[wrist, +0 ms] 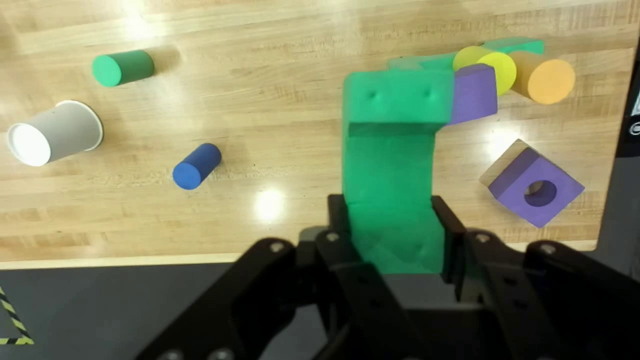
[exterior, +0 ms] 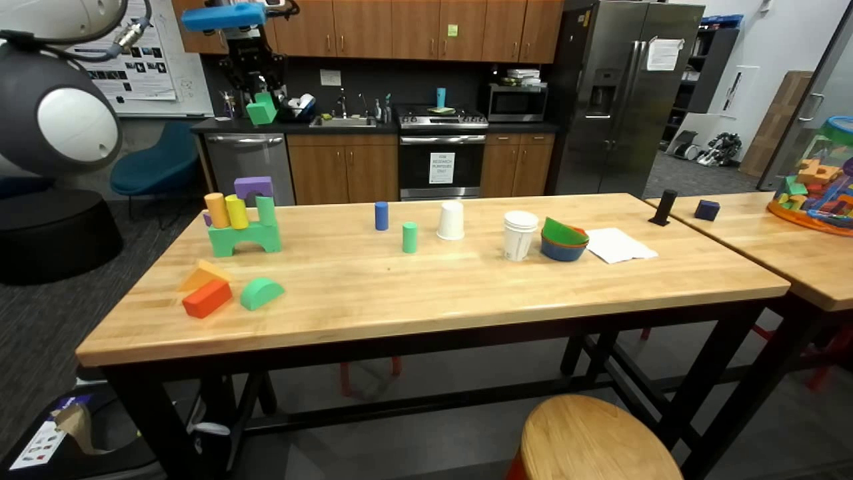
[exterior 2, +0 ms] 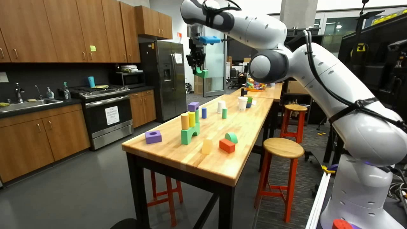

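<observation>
My gripper (wrist: pixel 390 220) is shut on a green arch block (wrist: pixel 390 160), gripping it near one end, high above the table. The held block hangs tilted in both exterior views (exterior: pixel 262 110) (exterior 2: pixel 202 73). Below stands a stack on a green arch base (exterior: pixel 245 235). It bears an orange cylinder (exterior: pixel 215 210), a yellow cylinder (exterior: pixel 236 212) and an upright green block (exterior: pixel 266 212). A purple arch (exterior: pixel 256 185) sits on top at the green block's side. A purple block with a round hole (exterior 2: pixel 153 137) lies beside the stack. In the wrist view, the held block partly hides the stack.
On the wooden table (exterior: pixel 426 293) lie an orange wedge (exterior: pixel 203 273), a red block (exterior: pixel 207 299) and a green half-round (exterior: pixel 261 293). A blue cylinder (exterior: pixel 381 216), green cylinder (exterior: pixel 409 237), white cup (exterior: pixel 450 221), stacked cups (exterior: pixel 519 237) and bowls (exterior: pixel 563 251) stand farther along.
</observation>
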{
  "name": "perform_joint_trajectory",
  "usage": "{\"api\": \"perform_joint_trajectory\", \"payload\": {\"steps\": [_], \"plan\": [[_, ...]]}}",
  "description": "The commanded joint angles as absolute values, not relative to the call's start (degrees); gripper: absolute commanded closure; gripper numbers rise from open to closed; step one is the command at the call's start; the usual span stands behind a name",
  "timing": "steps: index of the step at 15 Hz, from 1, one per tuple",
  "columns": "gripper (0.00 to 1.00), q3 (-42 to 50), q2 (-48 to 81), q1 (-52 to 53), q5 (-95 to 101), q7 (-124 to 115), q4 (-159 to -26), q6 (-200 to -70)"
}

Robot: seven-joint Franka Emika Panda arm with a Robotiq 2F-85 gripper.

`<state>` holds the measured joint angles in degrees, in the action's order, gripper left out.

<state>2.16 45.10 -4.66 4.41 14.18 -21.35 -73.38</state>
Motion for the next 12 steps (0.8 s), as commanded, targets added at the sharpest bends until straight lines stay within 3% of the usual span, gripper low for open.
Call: {"api": "perform_joint_trajectory", "payload": {"steps": [1,9,10,12], "plan": [[0.84,2.5,43.4,-5.4,4.7,15.8,-21.8,-70.4],[0.84,1.8,42.3,-7.0,3.0,15.9,-22.2,-69.8],[0.59,1.7,42.3,-7.2,2.8,16.0,-22.2,-69.9],[0.59,1.7,42.8,-7.2,2.8,16.0,-21.6,-69.6]]}}
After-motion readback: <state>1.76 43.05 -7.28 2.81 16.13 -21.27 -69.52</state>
